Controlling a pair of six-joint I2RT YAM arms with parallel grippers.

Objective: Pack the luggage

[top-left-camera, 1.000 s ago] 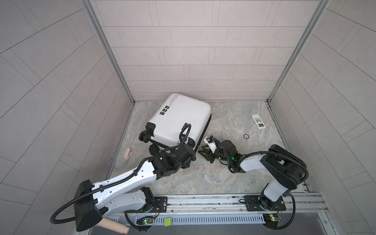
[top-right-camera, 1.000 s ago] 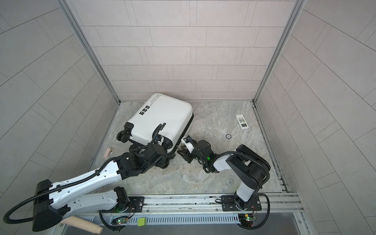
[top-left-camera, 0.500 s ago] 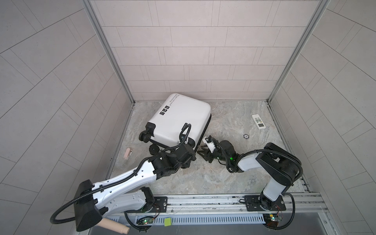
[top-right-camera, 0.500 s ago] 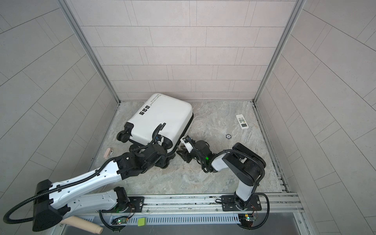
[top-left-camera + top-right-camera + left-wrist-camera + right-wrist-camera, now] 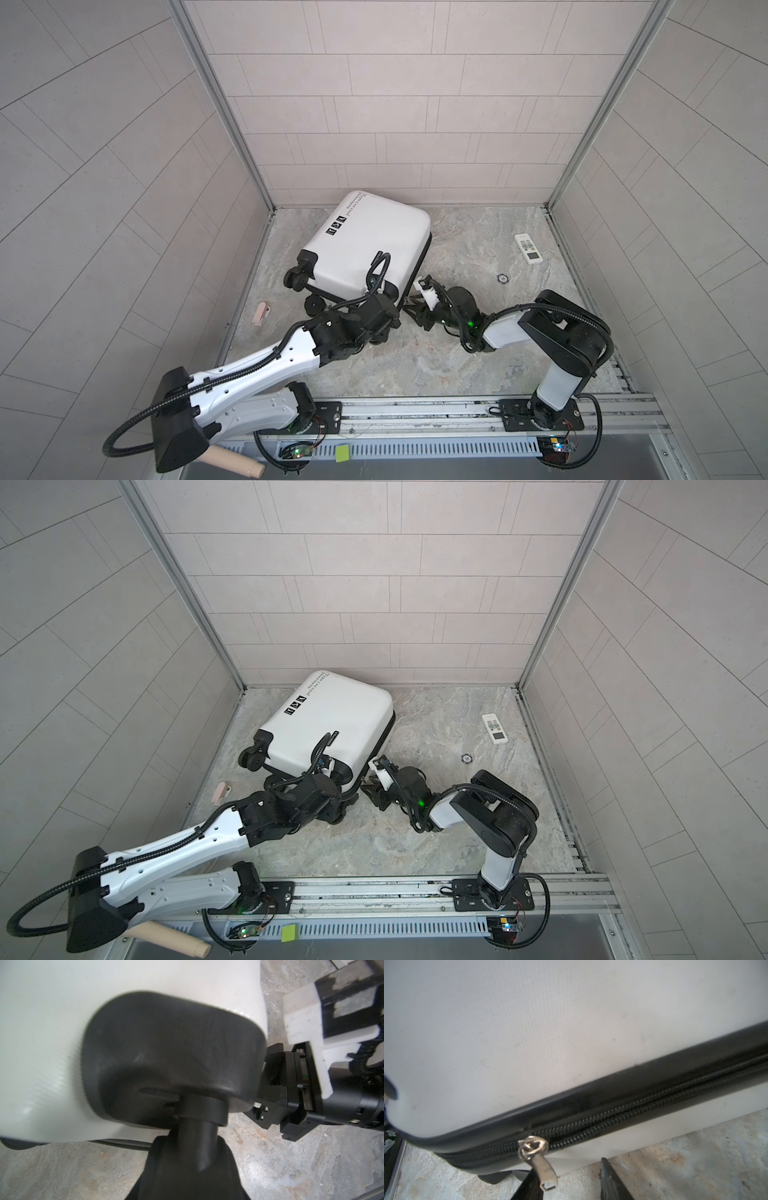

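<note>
The luggage (image 5: 370,245) is a white hard-shell suitcase lying flat at the back left of the floor, seen in both top views (image 5: 332,721). My left gripper (image 5: 380,320) is at its near corner. In the left wrist view the black caster housing (image 5: 172,1057) fills the picture, and its stem runs down into the dark jaws, which look shut on the wheel. My right gripper (image 5: 571,1185) stands open at the zipper band (image 5: 654,1093). The silver zipper pull (image 5: 542,1165) hangs against one finger (image 5: 529,1186) and is not pinched. Beyond the slider the teeth run in two separate rows.
A white remote (image 5: 528,248) and a small black ring (image 5: 502,278) lie on the stone floor at the right. A pink object (image 5: 261,313) sits by the left wall. Tiled walls close in three sides. The arms' base rail (image 5: 415,409) runs along the front.
My right gripper has edged a little left, closer to the suitcase's side, and its elbow has shifted. The left arm and the suitcase have stayed where they were.
</note>
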